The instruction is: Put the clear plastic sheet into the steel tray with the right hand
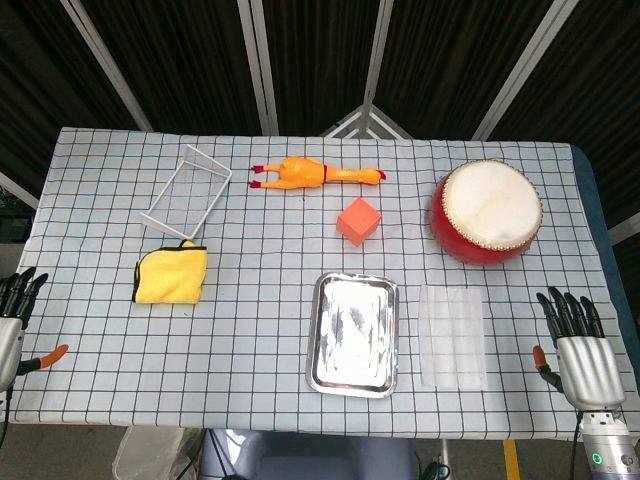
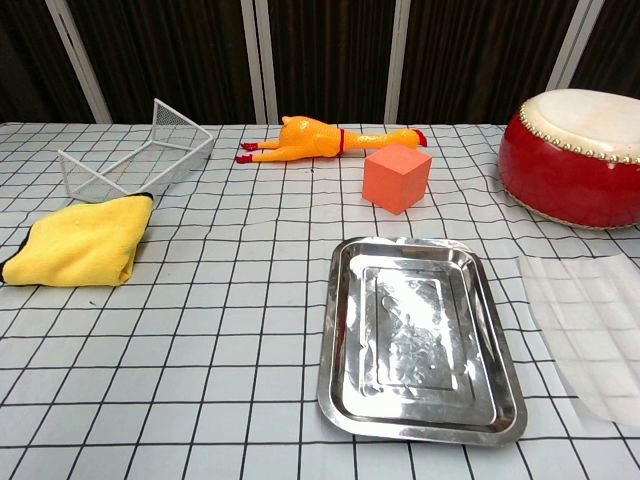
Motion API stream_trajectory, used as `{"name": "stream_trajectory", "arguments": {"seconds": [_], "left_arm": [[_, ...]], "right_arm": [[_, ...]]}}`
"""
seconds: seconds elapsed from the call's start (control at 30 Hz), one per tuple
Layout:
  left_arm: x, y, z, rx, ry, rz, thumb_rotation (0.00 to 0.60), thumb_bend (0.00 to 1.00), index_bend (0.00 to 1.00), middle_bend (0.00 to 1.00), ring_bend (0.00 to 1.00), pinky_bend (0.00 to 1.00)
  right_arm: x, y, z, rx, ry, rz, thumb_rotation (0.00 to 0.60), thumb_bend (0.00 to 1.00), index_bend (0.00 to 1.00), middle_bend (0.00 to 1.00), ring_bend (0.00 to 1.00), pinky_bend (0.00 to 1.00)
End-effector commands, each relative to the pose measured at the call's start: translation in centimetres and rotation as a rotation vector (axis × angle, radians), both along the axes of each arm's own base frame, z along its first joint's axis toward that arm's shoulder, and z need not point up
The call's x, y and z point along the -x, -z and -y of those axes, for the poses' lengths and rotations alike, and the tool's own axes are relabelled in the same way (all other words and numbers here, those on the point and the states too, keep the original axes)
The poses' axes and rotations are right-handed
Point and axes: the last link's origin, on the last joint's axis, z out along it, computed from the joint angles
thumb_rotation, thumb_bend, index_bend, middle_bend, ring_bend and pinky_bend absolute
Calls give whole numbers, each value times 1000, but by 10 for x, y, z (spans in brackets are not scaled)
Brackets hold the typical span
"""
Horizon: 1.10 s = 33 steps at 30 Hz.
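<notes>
The clear plastic sheet point(image 1: 453, 336) lies flat on the checked tablecloth point(image 1: 250, 330), just beside the steel tray point(image 1: 352, 334) at the tray's 3 o'clock, with a narrow strip of cloth showing between them. The right hand point(image 1: 578, 351) hovers above the table near its edge, at about 3 o'clock from the sheet and apart from it; its fingers are spread and it holds nothing. The left hand point(image 1: 14, 312) hovers at the far opposite edge, also empty with fingers apart, and has no part in this step.

The sheet looks thin and flat to the cloth, so the hand would do well to come in low from the sheet's near right side and work a fingertip under an edge, or pinch a corner, rather than press down on the middle. Once lifted, the sheet is likely to flop, so a short sideways carry toward 9 o'clock and a low release over the tray's empty floor seems safest. The red drum point(image 1: 486, 212) at the sheet's 12 o'clock and the orange cube point(image 1: 359, 220) stand clear of that path
</notes>
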Motion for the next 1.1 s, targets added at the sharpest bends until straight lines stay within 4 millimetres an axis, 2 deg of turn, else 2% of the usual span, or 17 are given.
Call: {"name": "stream_trajectory", "arguments": {"seconds": [0.03,0.37,0.63,0.8,1.1], "left_arm": [[0,0,0,0,0,0,600,0,0,0,0,0],[-2,-2,-1,-11,16,6,600,0,0,0,0,0],[-6,-4,-6,-21,27,20,600,0,0,0,0,0],[-8,-5,-7,-18,25,30,600,0,0,0,0,0],[-10,-4,-8,-12,27,32,600,0,0,0,0,0]], "right_arm": [[0,0,0,-2,-1,0,600,494,0,0,0,0],[-4,13,-6,-49,5,-6,600,487,0,0,0,0],[-18,49,-18,-151,-1,-38,600,481,0,0,0,0],[-19,74,-24,-215,20,-72,600,481,0,0,0,0],[-8,90,-29,-261,61,-145,600,480,0,0,0,0]]}}
